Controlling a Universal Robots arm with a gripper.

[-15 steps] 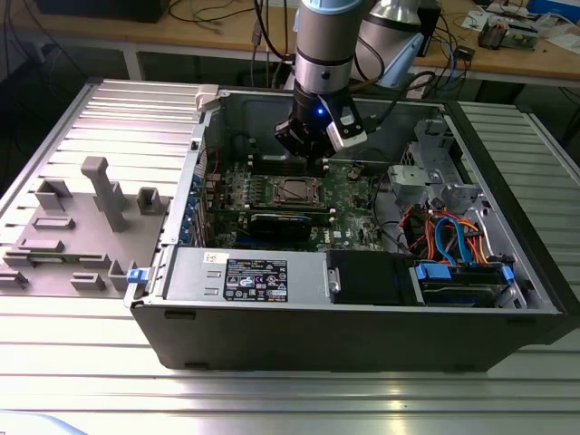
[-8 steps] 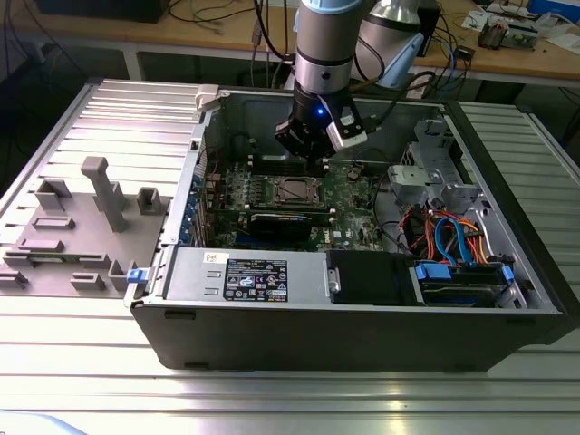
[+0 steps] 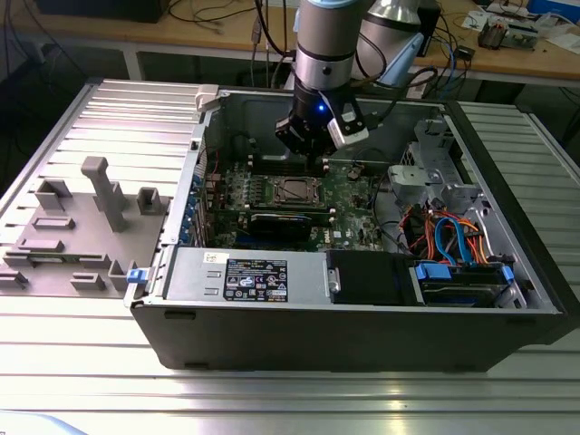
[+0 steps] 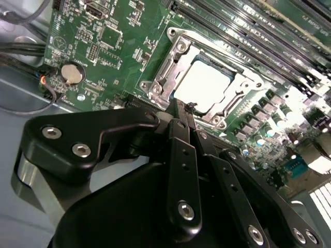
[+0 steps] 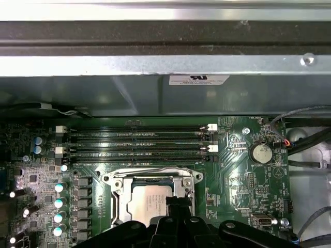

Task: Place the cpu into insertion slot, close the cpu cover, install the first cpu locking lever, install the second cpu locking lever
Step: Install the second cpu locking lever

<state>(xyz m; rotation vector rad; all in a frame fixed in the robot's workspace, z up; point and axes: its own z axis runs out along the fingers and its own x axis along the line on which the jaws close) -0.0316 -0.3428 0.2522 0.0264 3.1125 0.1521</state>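
Observation:
The cpu [image 4: 206, 87] lies flat in the insertion slot [image 3: 292, 190] on the green board; its silver top also shows in the first wrist view [image 5: 147, 202]. The cpu cover [image 4: 164, 66] is a silvery frame lying down flat around the chip, seen again in the first wrist view [image 5: 151, 179]. My gripper [image 4: 182, 109] is shut with nothing visible between its fingers. Its tip hangs just above the socket's edge beside the chip in both wrist views [image 5: 178, 204]. In the exterior view the gripper [image 3: 323, 161] sits over the board, slightly behind the socket.
Long black memory slots [image 5: 137, 139] run beside the socket, toward the case wall [image 5: 165, 93]. A coin battery [image 5: 260, 153] sits on the board. Drive cages and coloured cables [image 3: 449, 240] fill the exterior view's right of the case. A grey fixture [image 3: 82, 227] stands outside on the left.

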